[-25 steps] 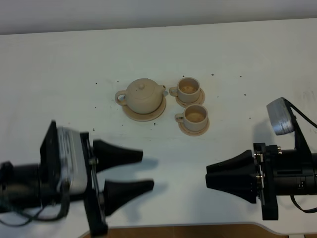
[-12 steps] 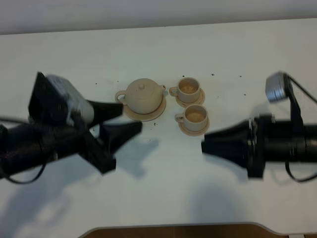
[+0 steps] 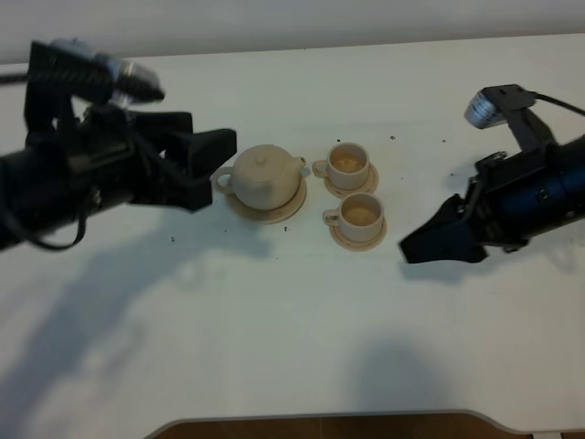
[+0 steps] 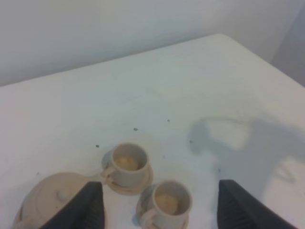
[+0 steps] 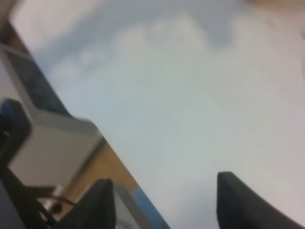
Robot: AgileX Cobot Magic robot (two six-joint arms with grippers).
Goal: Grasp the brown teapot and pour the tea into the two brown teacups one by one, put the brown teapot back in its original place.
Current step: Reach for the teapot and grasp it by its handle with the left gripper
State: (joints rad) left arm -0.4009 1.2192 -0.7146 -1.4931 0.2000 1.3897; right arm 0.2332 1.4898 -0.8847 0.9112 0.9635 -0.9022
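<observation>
The brown teapot (image 3: 265, 176) stands lidded on its large saucer (image 3: 274, 212), handle toward my left arm. Two brown teacups (image 3: 348, 163) (image 3: 360, 215) stand on small saucers just right of it. My left gripper (image 3: 218, 165) is open and empty, its fingertips beside the teapot's handle, apart from it. The left wrist view shows the teapot (image 4: 50, 202) and both cups (image 4: 126, 162) (image 4: 167, 200) between and beyond my open fingers (image 4: 90, 210). My right gripper (image 3: 422, 245) hovers right of the near cup; the right wrist view shows it (image 5: 162, 205) open and empty. No tea shows.
The white table (image 3: 292, 338) carries a few dark specks near the tea set. The right wrist view is blurred and shows the table's edge (image 5: 119, 186) and grey equipment (image 5: 47, 148) beyond it. The table's front edge (image 3: 329, 419) runs along the bottom.
My left arm has swung from the front of the table up to the teapot's handle side. My right arm has lifted and moved back, turning toward the table's front.
</observation>
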